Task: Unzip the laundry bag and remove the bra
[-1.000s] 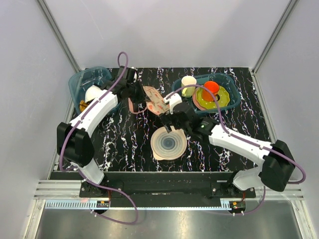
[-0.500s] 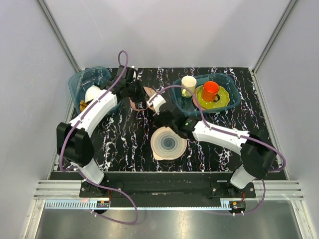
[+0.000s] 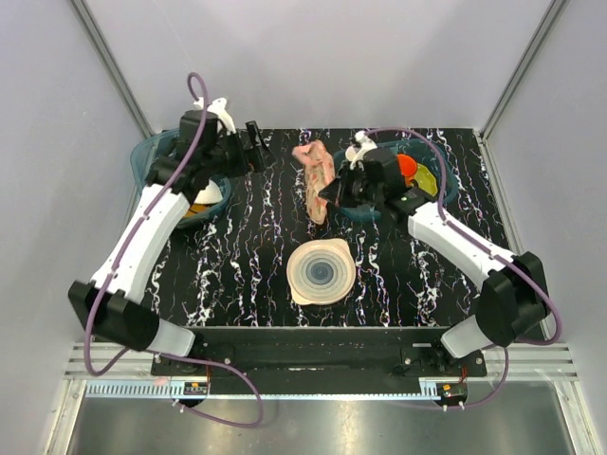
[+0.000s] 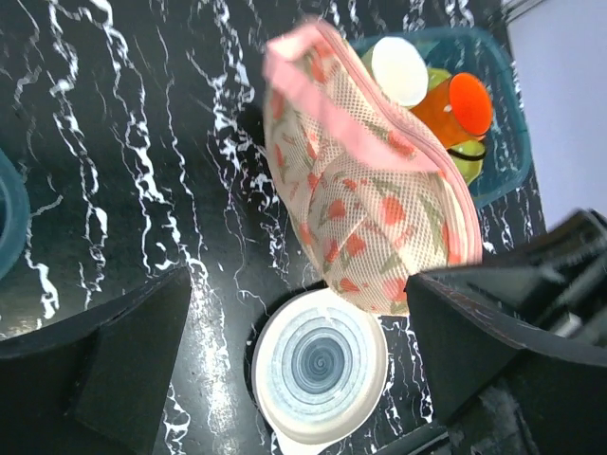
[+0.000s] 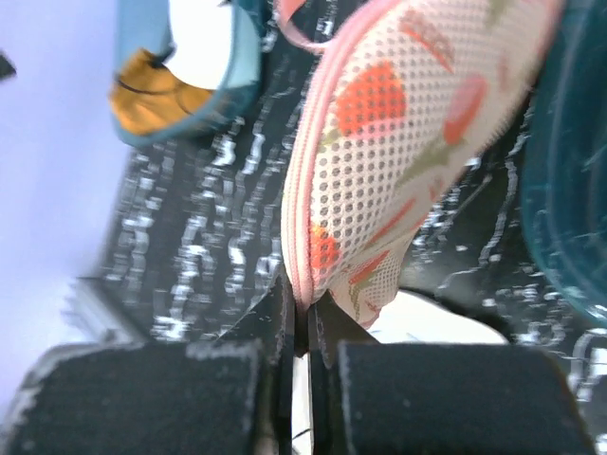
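Carried rightward since a moment ago, the laundry bag (image 3: 316,178) is now dangled far-centre from the right gripper (image 3: 329,192); the left gripper (image 3: 259,149) is held spread, apart. Left wrist: no bra is seen. Right wrist alone: only pink trim (image 5: 296,209) is pinched, so slipping is risked.

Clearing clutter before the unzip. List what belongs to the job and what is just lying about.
Job: laundry bag, pinched in the right gripper; left gripper, open. Bra not visible.
Lying about: ringed disc, orange cup, pale cup, teal bin around the cups.
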Controlling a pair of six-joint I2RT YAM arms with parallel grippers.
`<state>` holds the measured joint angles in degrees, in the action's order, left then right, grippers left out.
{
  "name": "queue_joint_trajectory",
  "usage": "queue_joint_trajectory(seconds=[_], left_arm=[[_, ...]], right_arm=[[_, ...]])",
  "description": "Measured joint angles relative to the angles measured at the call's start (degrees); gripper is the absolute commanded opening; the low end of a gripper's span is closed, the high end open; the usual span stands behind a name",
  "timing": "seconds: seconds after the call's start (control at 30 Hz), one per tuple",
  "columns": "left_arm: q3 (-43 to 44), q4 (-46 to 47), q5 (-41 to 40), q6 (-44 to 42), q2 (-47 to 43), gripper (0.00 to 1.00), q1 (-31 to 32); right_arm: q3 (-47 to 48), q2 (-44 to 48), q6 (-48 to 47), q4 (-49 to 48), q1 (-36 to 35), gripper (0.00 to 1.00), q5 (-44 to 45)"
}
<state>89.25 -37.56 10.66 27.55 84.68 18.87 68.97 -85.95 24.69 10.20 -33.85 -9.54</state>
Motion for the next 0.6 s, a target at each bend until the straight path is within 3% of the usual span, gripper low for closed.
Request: queue_joint_trajectory(seconds=[0.3, 0.43, 0.6], left_arm=[[-16.4, 6.7, 5.2, -2.4, -11.6, 0.99, -0.1], [-24.8, 8.2, 6.4, -5.4, -12.8, 0.99, 2.7], [-27.1, 9.0, 4.2, -9.6, -15.8, 0.99, 7.6]], right_arm=[[-2.6, -0.4, 27.3, -12.3, 6.1, 0.00, -19.4], [-5.6, -0.5, 35.5, -16.2, 8.5, 0.00, -23.6], [-6.9, -1.2, 40.8, -19.2, 9.7, 0.00, -25.5]])
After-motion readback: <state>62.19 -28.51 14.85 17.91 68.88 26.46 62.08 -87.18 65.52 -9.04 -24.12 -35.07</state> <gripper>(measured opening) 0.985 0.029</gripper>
